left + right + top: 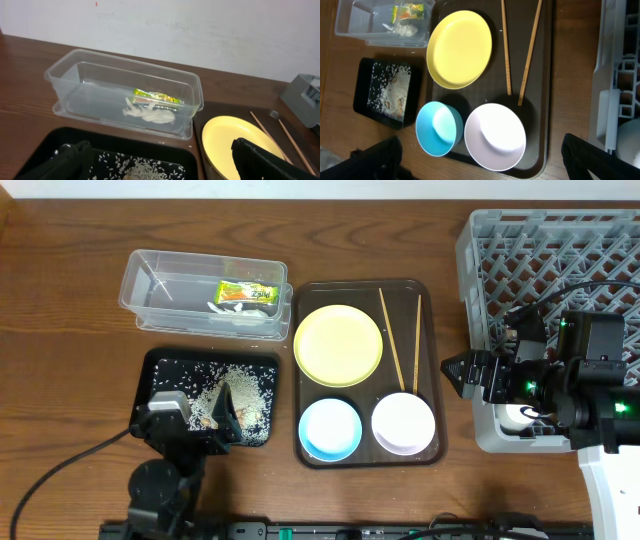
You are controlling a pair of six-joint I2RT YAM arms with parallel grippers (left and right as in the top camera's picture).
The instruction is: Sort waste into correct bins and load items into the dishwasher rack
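Left fingers point(70, 160) are seen spread apart, nothing gripped, over the black tray point(160, 362) of rice crumbs point(235, 388), lower left. Right fingers point(375, 157) are likewise parted and empty, just right of the brown tray point(437, 330). On it are found the white bowl point(495, 136), blue bowl point(437, 127), yellow plate point(461, 47) and chopsticks point(506, 45). The wrapper point(157, 97) is seen inside the clear tub point(75, 67), upper left. The rack point(560, 240) is seen far right on the desk point(60, 300).

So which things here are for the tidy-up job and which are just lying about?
For the job: snack wrapper, rice crumbs, clear tub, black tray, yellow plate, blue bowl, white bowl, chopsticks, grey rack.

Just lying about: brown tray under the dishes, black cable.
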